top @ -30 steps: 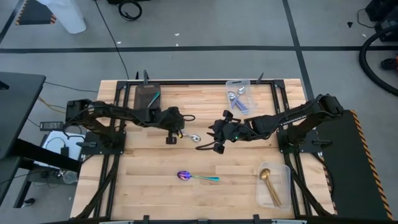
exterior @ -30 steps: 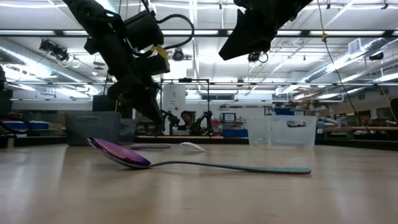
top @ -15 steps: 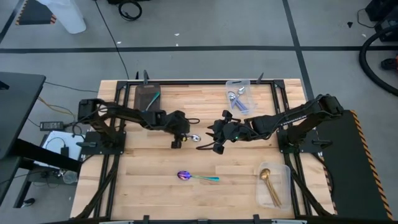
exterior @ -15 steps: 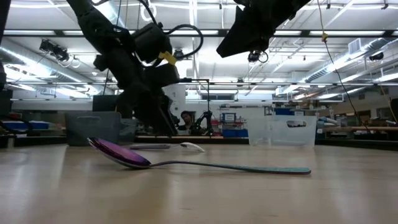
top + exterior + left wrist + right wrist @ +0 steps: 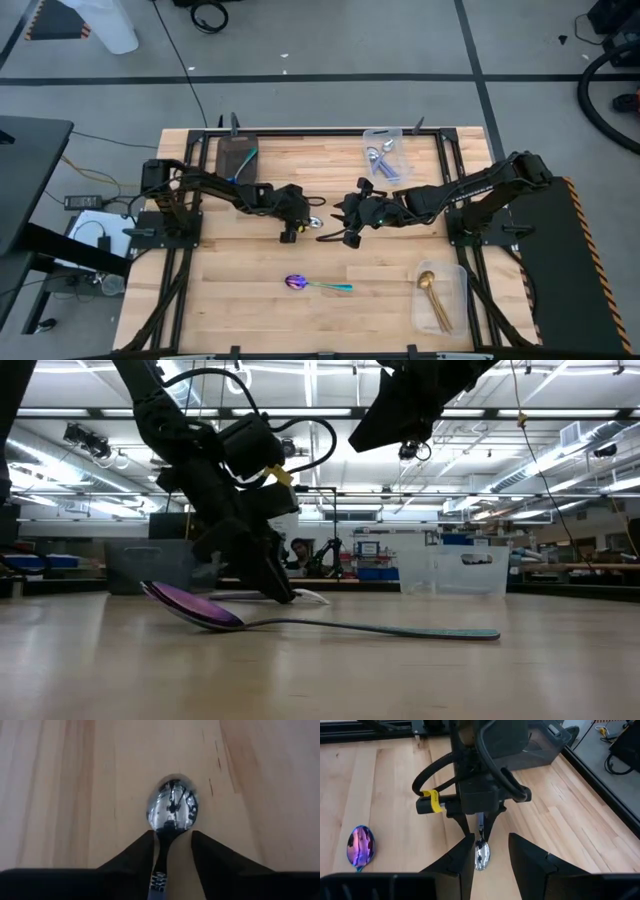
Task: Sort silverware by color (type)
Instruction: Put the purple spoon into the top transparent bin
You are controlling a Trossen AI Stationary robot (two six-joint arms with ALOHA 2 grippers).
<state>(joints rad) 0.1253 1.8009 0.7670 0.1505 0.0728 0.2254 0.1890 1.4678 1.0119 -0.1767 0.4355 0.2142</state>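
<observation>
A spoon with a silver bowl (image 5: 172, 810) lies on the wooden table (image 5: 250, 270) at mid-table, also showing as the spoon (image 5: 316, 222). My left gripper (image 5: 172, 834) slants down over it, open, with one finger on each side of the spoon's handle just behind the bowl. My right gripper (image 5: 491, 855) hangs open above the table just right of that spoon, nothing between its fingers. A purple-bowled spoon with a teal handle (image 5: 315, 284) lies flat nearer the front edge. My left gripper's fingers (image 5: 135, 855) straddle the silver spoon's handle (image 5: 161, 865) close to the bowl, coming from the table's left and slanting down, along the handle. A gap shows beside the handle; whether either finger touches it I cannot tell. The bowl rests on the table.
A clear bin (image 5: 385, 155) with silver-bowled spoons stands at the far edge. Another clear bin (image 5: 440, 295) at the near right holds gold spoons. A dark tray (image 5: 238, 155) stands at the far left. Bare wood lies along the near left.
My left gripper has come down and toward the table's right edge, tipping steeper, until its fingertips are at the table around the silver spoon's handle. The spoon's bowl has stayed where it was. My right gripper has kept still.
</observation>
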